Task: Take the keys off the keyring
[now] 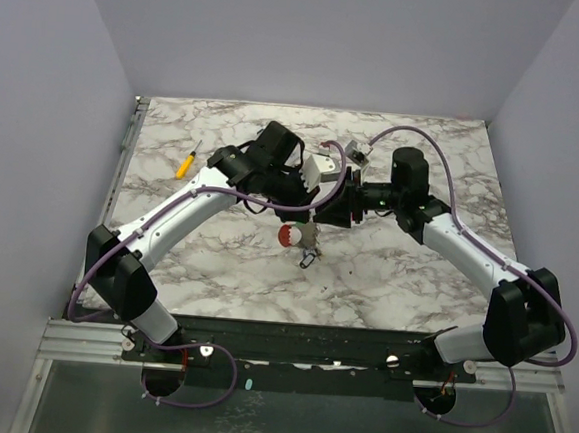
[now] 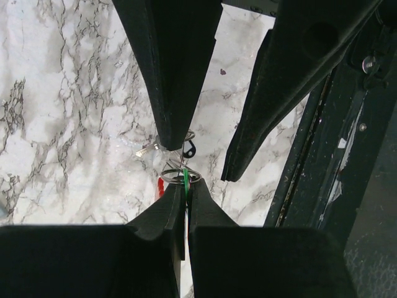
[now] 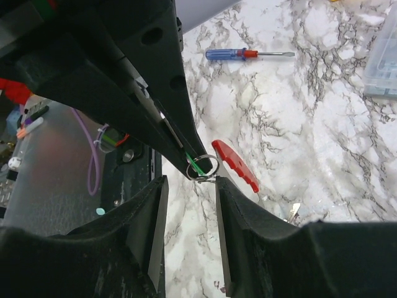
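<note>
My left gripper (image 2: 184, 186) is shut edge-on on a green-tagged key (image 2: 185, 178), with the silvery keyring (image 2: 182, 174) looped at its fingertips. In the right wrist view the ring (image 3: 203, 166) and the red fob (image 3: 236, 164) hang just above my right gripper (image 3: 189, 186). That gripper is open, and its right fingertip (image 3: 221, 186) is at the ring. More keys (image 2: 146, 149) dangle below, above the marble. From above, the fob (image 1: 288, 236) and the keys (image 1: 310, 253) hang under the two meeting grippers.
A yellow-handled screwdriver (image 1: 185, 161) lies at the left back of the marble table (image 1: 415, 277). A blue-and-red tool (image 3: 248, 54) and a clear plastic box (image 3: 381, 62) lie behind the grippers. The black frame rail (image 2: 347, 155) runs along the table's near edge.
</note>
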{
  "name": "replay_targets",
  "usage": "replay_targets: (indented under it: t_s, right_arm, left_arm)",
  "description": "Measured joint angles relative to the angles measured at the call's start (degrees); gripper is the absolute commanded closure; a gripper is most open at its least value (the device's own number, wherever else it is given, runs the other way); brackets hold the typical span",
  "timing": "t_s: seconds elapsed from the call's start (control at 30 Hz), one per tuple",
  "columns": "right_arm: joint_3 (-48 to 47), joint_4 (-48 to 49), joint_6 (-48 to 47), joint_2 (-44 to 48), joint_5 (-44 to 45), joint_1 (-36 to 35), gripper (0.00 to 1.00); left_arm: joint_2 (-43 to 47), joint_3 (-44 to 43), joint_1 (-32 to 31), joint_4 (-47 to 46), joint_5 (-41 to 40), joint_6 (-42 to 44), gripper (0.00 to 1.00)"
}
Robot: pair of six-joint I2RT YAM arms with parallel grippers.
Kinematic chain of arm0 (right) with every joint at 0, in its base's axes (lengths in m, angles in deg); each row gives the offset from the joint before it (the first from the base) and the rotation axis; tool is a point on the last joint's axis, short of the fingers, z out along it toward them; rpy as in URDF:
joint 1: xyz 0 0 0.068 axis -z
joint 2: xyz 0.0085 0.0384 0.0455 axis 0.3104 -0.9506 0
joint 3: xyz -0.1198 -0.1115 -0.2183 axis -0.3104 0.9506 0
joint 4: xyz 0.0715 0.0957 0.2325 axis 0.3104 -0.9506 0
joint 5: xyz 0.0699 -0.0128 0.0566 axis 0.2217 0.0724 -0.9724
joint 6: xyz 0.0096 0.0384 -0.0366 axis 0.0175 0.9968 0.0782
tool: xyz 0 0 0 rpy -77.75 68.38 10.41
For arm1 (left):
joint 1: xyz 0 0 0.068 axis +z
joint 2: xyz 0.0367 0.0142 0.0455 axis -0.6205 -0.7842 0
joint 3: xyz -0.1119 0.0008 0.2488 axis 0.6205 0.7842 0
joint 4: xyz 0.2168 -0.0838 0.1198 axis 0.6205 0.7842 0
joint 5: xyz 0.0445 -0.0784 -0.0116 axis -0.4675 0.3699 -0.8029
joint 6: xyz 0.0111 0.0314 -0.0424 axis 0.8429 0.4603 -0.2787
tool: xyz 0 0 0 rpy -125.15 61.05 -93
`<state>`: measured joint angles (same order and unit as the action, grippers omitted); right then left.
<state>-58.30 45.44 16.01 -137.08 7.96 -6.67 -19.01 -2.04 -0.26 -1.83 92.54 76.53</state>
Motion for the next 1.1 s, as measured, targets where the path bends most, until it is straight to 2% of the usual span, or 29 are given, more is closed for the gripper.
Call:
replay_targets:
  t_s: [0.5, 0.87, 1.1]
  right_arm:
    - [6.03, 9.18, 7.52, -0.07, 0.00, 0.00, 0.59]
    - [6.86, 17.77, 11.28, -1.79, -0.35, -0.04, 0.59]
    - [7.15, 21.51, 13.46, -2.97, -2.14, -0.02, 0.65]
  left_arm:
    - [0.00, -0.09, 2.97, -3.41, 1.51, -8.13, 1.00]
    - [-0.26, 0.04, 2.97, -3.87, 4.42, -8.83, 1.00]
    - [-0.55, 0.04, 2.97, -3.89, 6.51, -8.85, 1.00]
